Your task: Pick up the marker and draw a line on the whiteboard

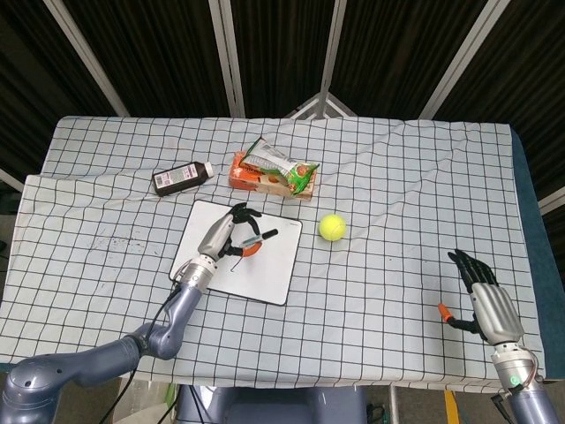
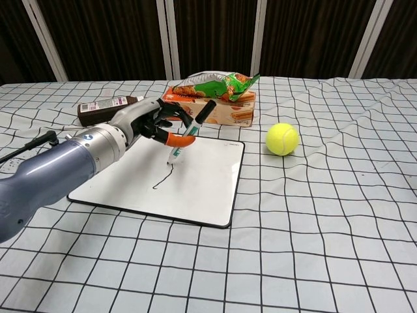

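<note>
The whiteboard [image 1: 269, 265] [image 2: 202, 176] lies flat on the checked cloth with a short dark line [image 2: 164, 177] drawn on it. My left hand [image 1: 231, 234] [image 2: 146, 120] holds the marker [image 1: 258, 238] [image 2: 189, 134] tilted, its tip down at the upper end of the line. My right hand [image 1: 484, 300] is held above the table's near right edge, fingers spread, holding nothing; the chest view does not show it.
A yellow tennis ball [image 1: 332, 227] [image 2: 282, 139] sits right of the board. Behind the board lie an orange snack box [image 1: 265, 177] [image 2: 221, 112] with a green bag [image 2: 221, 83] on top, and a dark bottle [image 1: 183, 177] [image 2: 104, 108] on its side.
</note>
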Motion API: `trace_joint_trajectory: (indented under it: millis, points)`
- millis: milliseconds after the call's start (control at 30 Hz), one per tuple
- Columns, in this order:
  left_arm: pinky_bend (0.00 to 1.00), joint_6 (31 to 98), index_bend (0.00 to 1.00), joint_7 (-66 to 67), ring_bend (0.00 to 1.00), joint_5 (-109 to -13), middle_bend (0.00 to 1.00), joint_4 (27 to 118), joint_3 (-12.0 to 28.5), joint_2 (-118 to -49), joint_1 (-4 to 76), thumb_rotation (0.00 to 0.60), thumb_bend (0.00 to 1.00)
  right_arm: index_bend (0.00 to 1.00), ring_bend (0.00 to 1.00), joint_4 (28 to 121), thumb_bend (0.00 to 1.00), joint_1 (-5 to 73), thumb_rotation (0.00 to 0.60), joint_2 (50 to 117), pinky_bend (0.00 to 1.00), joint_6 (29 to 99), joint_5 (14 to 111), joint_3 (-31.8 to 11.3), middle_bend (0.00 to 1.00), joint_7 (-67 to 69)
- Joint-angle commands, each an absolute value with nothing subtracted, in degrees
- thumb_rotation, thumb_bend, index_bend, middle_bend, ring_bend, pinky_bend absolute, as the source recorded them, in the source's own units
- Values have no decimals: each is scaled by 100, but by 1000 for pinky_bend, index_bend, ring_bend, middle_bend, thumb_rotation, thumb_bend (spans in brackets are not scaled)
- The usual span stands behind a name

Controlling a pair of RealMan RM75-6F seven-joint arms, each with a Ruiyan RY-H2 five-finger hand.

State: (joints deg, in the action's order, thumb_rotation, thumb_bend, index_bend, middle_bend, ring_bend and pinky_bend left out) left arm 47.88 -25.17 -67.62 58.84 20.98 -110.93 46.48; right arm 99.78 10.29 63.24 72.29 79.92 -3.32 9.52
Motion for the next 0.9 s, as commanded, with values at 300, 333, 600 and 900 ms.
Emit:
trace_joint_trajectory:
  millis: [300, 333, 600, 900]
  points:
    - [87, 4643, 731, -2667, 51, -6833, 242, 5288, 2014, -11124, 4698, 600, 544, 0, 0, 10004, 327, 1009, 600, 6320, 0, 7259, 7980, -332, 0, 924]
    - [87, 4636, 731, -2678, 51, -6844, 242, 5231, 2005, -11123, 4699, 600, 544, 0, 0, 10005, 327, 1008, 600, 6322, 0, 7258, 7972, -332, 0, 921]
    - [87, 4595, 731, -2881, 51, -6901, 242, 4641, 1983, -10989, 4661, 600, 544, 0, 0, 10023, 327, 996, 600, 6329, 0, 7272, 7917, -345, 0, 857]
    - [87, 4910, 731, -3135, 51, -7019, 242, 4375, 2176, -10658, 4696, 600, 543, 0, 0, 10039, 327, 984, 600, 6320, 0, 7280, 7933, -336, 0, 867]
